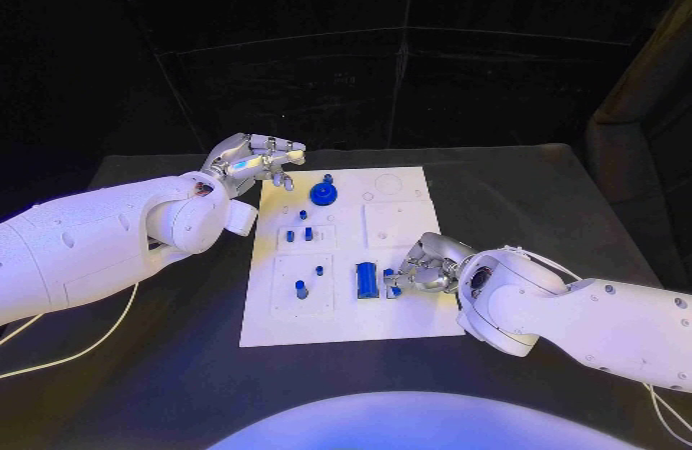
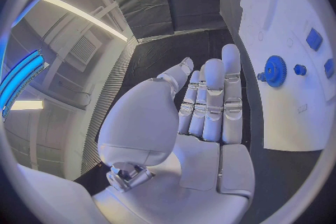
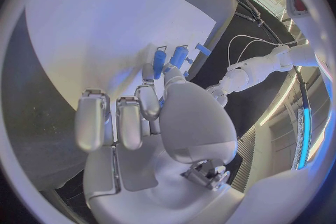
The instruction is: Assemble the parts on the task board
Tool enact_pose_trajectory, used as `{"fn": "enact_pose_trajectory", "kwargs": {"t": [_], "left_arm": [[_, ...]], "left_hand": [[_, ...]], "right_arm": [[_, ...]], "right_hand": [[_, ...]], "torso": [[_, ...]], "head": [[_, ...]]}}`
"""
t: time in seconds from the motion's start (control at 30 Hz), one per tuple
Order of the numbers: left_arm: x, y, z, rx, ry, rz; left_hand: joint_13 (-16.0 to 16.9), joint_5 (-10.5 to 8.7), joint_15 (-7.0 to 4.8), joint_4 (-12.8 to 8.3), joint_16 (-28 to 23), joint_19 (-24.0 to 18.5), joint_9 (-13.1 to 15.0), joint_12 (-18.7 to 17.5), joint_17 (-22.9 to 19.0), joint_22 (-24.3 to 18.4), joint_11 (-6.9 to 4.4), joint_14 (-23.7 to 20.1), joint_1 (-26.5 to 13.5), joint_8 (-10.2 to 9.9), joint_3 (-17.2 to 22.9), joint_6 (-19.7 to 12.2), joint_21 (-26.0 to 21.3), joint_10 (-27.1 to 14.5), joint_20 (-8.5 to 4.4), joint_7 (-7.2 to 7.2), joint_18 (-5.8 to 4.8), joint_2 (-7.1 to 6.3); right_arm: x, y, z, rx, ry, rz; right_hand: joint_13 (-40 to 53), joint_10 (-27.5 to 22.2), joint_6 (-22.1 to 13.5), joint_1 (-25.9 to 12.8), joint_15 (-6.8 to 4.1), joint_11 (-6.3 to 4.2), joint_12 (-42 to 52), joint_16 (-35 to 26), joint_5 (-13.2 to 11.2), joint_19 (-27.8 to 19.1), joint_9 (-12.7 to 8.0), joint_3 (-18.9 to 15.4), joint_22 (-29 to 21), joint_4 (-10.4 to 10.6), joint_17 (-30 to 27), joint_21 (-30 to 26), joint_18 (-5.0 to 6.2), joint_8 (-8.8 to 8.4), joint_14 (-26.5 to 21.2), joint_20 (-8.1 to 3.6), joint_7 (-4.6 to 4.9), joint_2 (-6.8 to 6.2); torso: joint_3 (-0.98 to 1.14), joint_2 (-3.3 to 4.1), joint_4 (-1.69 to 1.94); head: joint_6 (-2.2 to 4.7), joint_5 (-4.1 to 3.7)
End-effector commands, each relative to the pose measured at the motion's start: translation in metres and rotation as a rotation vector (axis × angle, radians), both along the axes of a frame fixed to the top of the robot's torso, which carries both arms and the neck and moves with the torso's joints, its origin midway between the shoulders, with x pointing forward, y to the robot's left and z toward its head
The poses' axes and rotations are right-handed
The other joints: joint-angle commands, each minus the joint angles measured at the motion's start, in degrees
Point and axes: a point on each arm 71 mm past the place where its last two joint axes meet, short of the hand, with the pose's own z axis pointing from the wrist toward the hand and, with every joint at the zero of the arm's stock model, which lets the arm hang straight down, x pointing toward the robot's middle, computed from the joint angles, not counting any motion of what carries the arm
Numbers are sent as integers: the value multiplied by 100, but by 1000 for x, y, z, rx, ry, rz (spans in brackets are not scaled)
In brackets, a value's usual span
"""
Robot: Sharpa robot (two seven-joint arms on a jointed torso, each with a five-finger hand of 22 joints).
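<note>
The white task board point(image 1: 340, 315) lies in the middle of the table. On it are a blue gear point(image 1: 325, 194), several small blue pegs point(image 1: 300, 235) and an upright blue block point(image 1: 366, 279). My right hand point(image 1: 423, 267) is low over the board's right side, thumb and a finger pinching a small blue part point(image 1: 391, 284) just beside the block. In the right wrist view that pinch point(image 3: 162, 98) sits close to two blue pieces point(image 3: 179, 56) on the board. My left hand point(image 1: 257, 160) hovers at the board's far left corner, fingers straight and holding nothing; the gear point(image 2: 274, 70) lies beyond its fingertips.
The board's far right part point(image 1: 397, 205) has a bare white square and a round outline. Black table point(image 1: 534, 200) surrounds the board on all sides. A white cable point(image 1: 72, 355) trails under my left arm.
</note>
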Motion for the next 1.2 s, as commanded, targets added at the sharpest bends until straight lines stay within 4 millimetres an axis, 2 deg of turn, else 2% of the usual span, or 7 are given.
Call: {"fn": "enact_pose_trajectory", "kwargs": {"t": [0.03, 0.33, 0.6, 0.7, 0.87, 1.0, 1.2], "left_arm": [[0, -2, 1, -9, 2, -14], [0, -2, 1, -9, 3, -15], [0, -2, 1, -8, 4, -15], [0, -2, 1, -8, 4, -15], [1, -2, 1, -8, 4, -14], [1, -2, 1, -8, 4, -14], [1, -2, 0, -7, 4, -13]], "left_hand": [[8, 12, 12, -3, 35, 37, 1, 15, -7, -7, 17, -42, 3, 25, -21, -40, -35, -42, -6, -7, 72, 49], [8, 12, 12, -3, 35, 37, 1, 15, -7, -7, 17, -42, 3, 25, -21, -40, -35, -42, -6, -7, 72, 49], [8, 12, 12, -3, 35, 37, 1, 15, -7, -7, 17, -42, 3, 25, -21, -40, -35, -42, -6, -7, 72, 49], [8, 12, 12, -3, 35, 37, 1, 15, -7, -7, 17, -42, 3, 25, -21, -40, -35, -42, -6, -7, 72, 49], [7, 13, 13, -3, 37, 36, 2, 20, -10, -9, 17, -46, 1, 30, -23, -36, -38, -49, -6, -8, 71, 53], [7, 13, 13, -3, 37, 36, 2, 20, -10, -9, 17, -46, 1, 30, -23, -36, -38, -49, -6, -8, 71, 53], [7, 13, 13, -3, 37, 36, 2, 20, -10, -9, 17, -46, 1, 30, -23, -36, -38, -49, -6, -8, 71, 53]], "right_arm": [[0, 1, 0, -15, 4, 9], [0, 1, -1, -19, 2, 15], [0, -1, 0, -15, -8, 14], [0, -3, 1, -12, -13, 21], [1, -5, 1, -18, -25, 41], [4, -7, 0, -32, -43, 46], [6, -6, 0, -44, -64, 49]], "right_hand": [[-5, 60, 55, -108, -33, -7, 39, 38, 59, 29, 14, -67, 9, 88, 388, 31, -62, 3, 387, -3, 6, -26], [34, 81, 79, -391, -34, -10, 51, 43, -562, 31, 82, -380, 24, 368, 406, 34, -63, 37, 391, -5, -1, -6], [39, 78, 66, -355, -37, -11, 40, 40, -669, 31, 105, -453, 26, 339, 404, 33, -63, 43, 390, -7, -4, -3], [37, 68, 47, -159, -38, -10, 23, 32, -730, 27, 123, -464, 24, 221, 393, 30, -62, 45, 387, -9, 0, -32], [-16, 7, -33, 473, -36, -1, -82, 4, -1061, -3, 144, -396, -26, -207, 352, -4, -52, 23, 375, -11, 16, -87], [-42, -24, -46, 872, -34, -3, -137, 0, -1364, -9, 153, -292, -27, -479, 354, -10, -51, 14, 376, -9, 18, -8], [-40, -27, -38, 1001, -33, -5, -145, -3, -1411, -11, 153, -239, -26, -579, 352, -12, -51, 10, 375, -7, 15, 57]], "torso": [[-2, -1, 1], [2, 3, -1], [4, -2, -6], [3, -5, 1], [4, -6, 5], [-1, -3, 4], [-1, 0, 7]], "head": [[-9, -2], [-21, -9], [-18, -28], [-14, -36], [-11, -45], [-3, -49], [-1, -46]]}}
